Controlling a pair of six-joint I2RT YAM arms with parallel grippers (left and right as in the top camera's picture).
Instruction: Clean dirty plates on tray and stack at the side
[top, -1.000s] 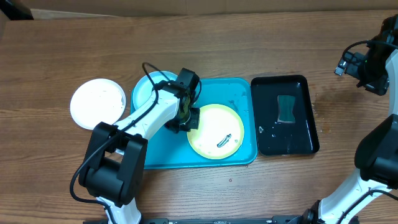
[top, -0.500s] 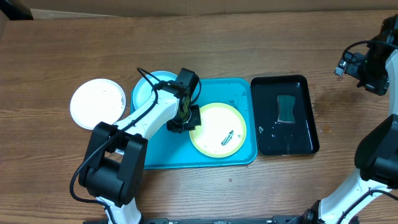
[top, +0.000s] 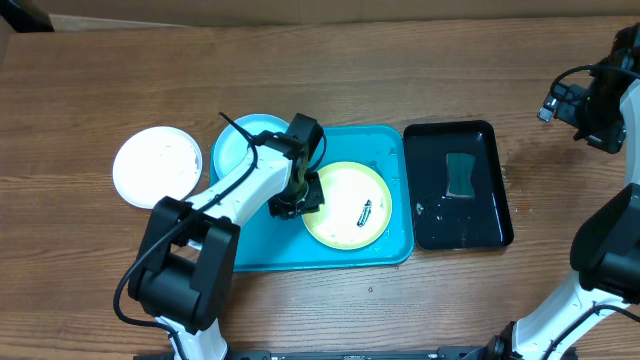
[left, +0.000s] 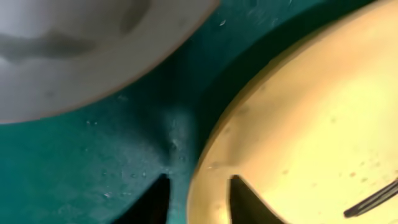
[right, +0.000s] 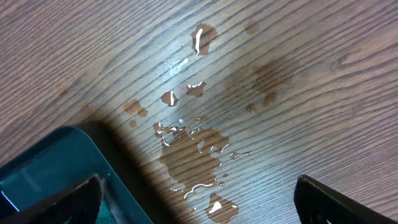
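Yellow-green plate (top: 345, 208) lies flat in the right half of the tray (top: 392, 140), its dark smear (top: 364, 208) not yet wiped, so cleaning this one looks to be the step in hand; the left gripper (left: 199, 194) reaches down low at its left rim, jaws parted astride the edge without pinching it; the white plate (top: 155, 165) sits on the table well left, the light blue plate (top: 235, 148) at the tray's far-left corner; next likely needs the right gripper (right: 199, 190), wide open and empty above wet wood, to fetch the sponge (top: 460, 175) from the black tray (top: 492, 135)

Left arm (top: 238, 187) hides part of the light blue plate (top: 229, 152)
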